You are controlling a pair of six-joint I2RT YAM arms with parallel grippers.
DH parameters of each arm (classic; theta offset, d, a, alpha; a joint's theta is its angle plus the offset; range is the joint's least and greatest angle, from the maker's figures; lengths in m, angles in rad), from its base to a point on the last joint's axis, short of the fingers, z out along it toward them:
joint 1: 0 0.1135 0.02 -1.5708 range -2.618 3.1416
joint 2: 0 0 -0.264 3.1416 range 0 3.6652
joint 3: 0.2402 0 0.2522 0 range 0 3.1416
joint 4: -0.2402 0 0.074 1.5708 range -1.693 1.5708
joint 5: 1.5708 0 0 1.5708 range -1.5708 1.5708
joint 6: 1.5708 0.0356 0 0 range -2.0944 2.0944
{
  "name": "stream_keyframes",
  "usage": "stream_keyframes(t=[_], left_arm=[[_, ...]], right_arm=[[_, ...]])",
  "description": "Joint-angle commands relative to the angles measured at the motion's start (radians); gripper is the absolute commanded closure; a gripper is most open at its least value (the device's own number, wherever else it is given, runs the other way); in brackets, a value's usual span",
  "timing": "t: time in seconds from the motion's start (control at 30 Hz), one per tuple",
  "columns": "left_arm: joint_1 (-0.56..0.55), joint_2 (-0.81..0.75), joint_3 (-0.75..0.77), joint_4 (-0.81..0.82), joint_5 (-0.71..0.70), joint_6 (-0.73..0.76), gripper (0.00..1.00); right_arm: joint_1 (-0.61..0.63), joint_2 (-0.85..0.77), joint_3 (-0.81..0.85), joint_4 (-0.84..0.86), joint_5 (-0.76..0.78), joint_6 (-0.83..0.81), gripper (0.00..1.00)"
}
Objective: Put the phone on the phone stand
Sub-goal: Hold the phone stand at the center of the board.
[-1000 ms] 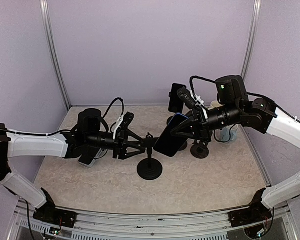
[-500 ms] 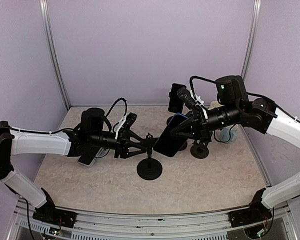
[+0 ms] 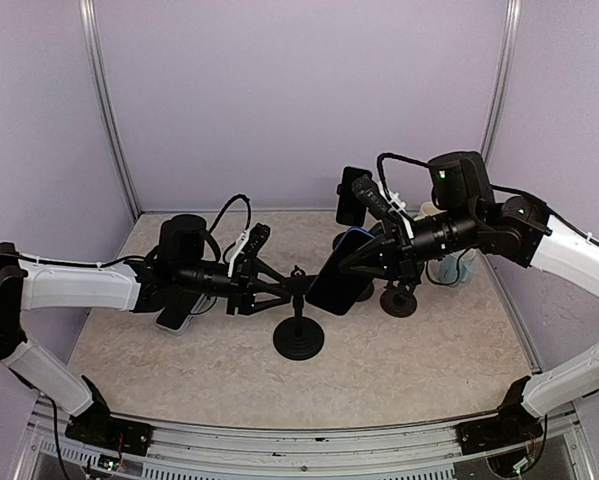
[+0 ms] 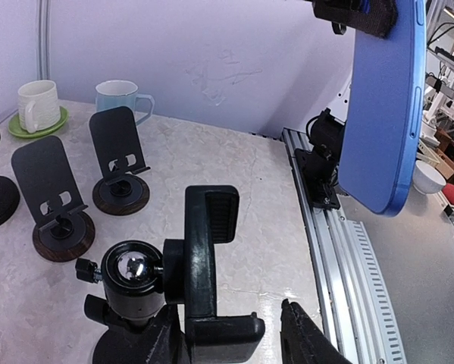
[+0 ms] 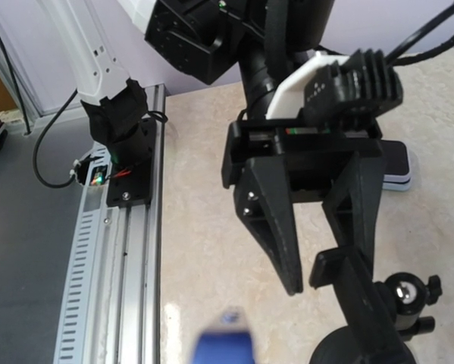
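Note:
The black phone stand has a round base [image 3: 299,343] at mid-table. Its clamp head [image 4: 208,265] sits on a ball joint [image 4: 128,269]. My left gripper [image 3: 279,288] is open, its fingers [image 4: 306,341] either side of the clamp's lower lip. The right wrist view shows the same gripper [image 5: 321,265] from the front, astride the clamp [image 5: 348,284]. My right gripper [image 3: 364,262] is shut on the blue phone [image 3: 339,272] and holds it tilted in the air just right of the clamp. The phone [image 4: 382,114] stands edge-on at the upper right of the left wrist view, and shows as a blur [image 5: 223,341] in the right wrist view.
Two small black stands on wooden bases [image 4: 52,201] [image 4: 119,163], a white cup on a green saucer [image 4: 39,106] and a blue mug [image 4: 120,95] stand at the right back. A dark phone [image 3: 354,195] stands behind. A white device [image 3: 176,318] lies under my left arm.
My left gripper has edged a little to the right, closer around the stand's clamp. The right arm and the phone have not moved.

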Motion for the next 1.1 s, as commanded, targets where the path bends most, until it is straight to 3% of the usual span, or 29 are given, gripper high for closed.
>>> stream_keyframes(t=[0.0, 0.23, 0.43, 0.5, 0.6, 0.67, 1.07], left_arm=[[0.006, -0.029, -0.013, 0.021, 0.017, 0.001, 0.59], [0.005, -0.036, -0.015, 0.026, 0.016, -0.006, 0.73], [0.000, -0.040, -0.012, 0.010, -0.005, -0.002, 0.79], [-0.004, -0.042, -0.012, 0.002, -0.020, 0.004, 0.78], [-0.013, -0.037, -0.009, -0.021, -0.044, 0.020, 0.58], [-0.015, -0.035, -0.011, -0.030, -0.048, 0.026, 0.53], [0.004, -0.027, -0.019, 0.006, -0.006, 0.017, 0.66]], right_arm=[[0.007, 0.009, 0.013, 0.046, -0.024, -0.008, 1.00], [0.010, 0.065, 0.060, 0.024, -0.030, -0.018, 1.00], [0.032, 0.119, 0.115, 0.002, -0.053, -0.055, 1.00], [0.036, 0.132, 0.134, -0.003, -0.060, -0.066, 1.00], [0.038, 0.150, 0.156, -0.016, -0.076, -0.085, 1.00], [0.038, 0.161, 0.174, -0.030, -0.083, -0.100, 1.00], [0.037, 0.165, 0.190, -0.059, -0.093, -0.187, 1.00]])
